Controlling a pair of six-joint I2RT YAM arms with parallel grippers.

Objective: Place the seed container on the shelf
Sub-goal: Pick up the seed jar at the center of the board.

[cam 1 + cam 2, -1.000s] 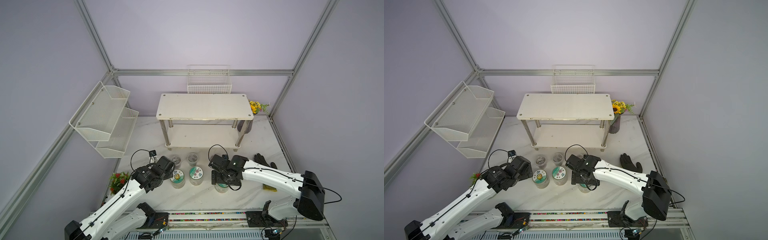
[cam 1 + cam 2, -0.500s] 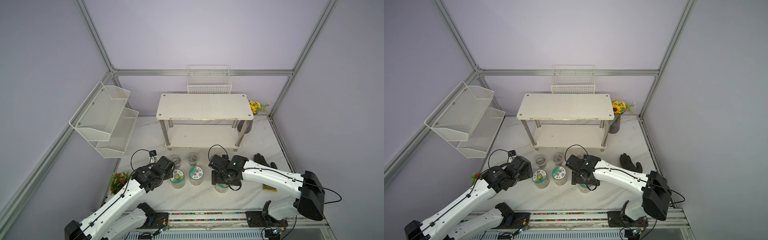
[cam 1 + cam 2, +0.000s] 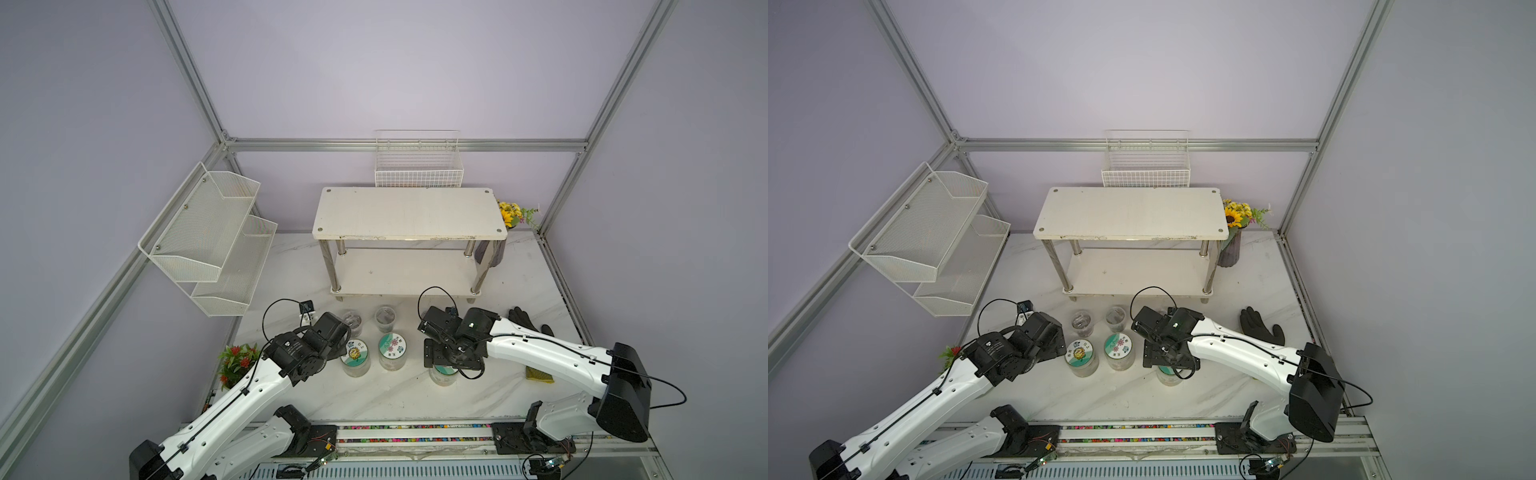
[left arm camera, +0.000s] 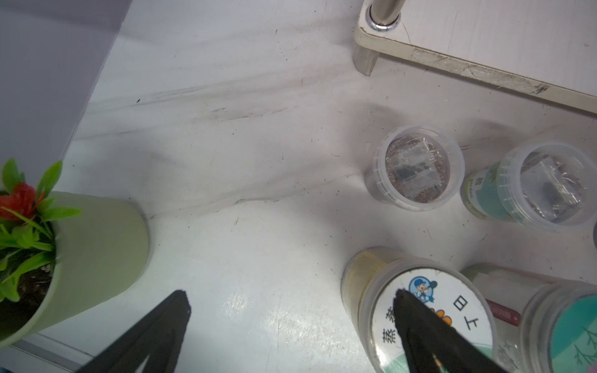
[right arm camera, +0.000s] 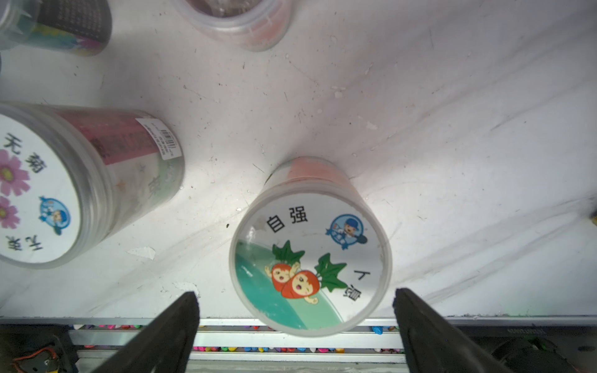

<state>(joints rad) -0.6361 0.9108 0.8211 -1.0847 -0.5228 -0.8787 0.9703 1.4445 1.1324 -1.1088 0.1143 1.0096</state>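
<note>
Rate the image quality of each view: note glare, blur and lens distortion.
In both top views, soft even light, but the wide lens splays the frame posts outward. In the left wrist view, a glare patch on the marble tabletop; the dark jaws are blurred. In the right wrist view, the carrot-lid container is sharp, bright glare on the tabletop beside it.

Lab test cell: aluminium frame [image 3: 399, 144], lilac wall panels [image 3: 395, 75], marble-look tabletop [image 3: 374, 395]

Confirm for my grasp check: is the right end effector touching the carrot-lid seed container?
Apart. In the right wrist view the right end effector is open, and bare table shows between its fingers and the carrot-lid seed container.
</note>
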